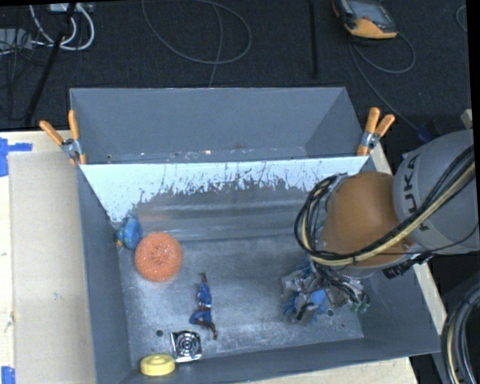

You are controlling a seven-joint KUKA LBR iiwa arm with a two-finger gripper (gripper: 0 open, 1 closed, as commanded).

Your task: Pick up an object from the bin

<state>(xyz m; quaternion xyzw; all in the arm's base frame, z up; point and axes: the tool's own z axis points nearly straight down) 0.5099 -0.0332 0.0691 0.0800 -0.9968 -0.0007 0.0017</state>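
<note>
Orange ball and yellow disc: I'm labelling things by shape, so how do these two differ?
The orange ball is bigger than the yellow disc. The orange ball looks round and rough; the yellow disc flat and smooth. The orange ball lies beside a blue thing, the yellow disc in the near left corner beside a silver thing. Both lie in the bin's left part, away from the gripper.

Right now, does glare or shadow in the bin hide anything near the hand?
Camera view: a bright glare band lies across the bin's back wall, away from the hand; the arm seems to shade the floor around the hand, dimming what lies there; the orange ball is evenly lit.
</note>
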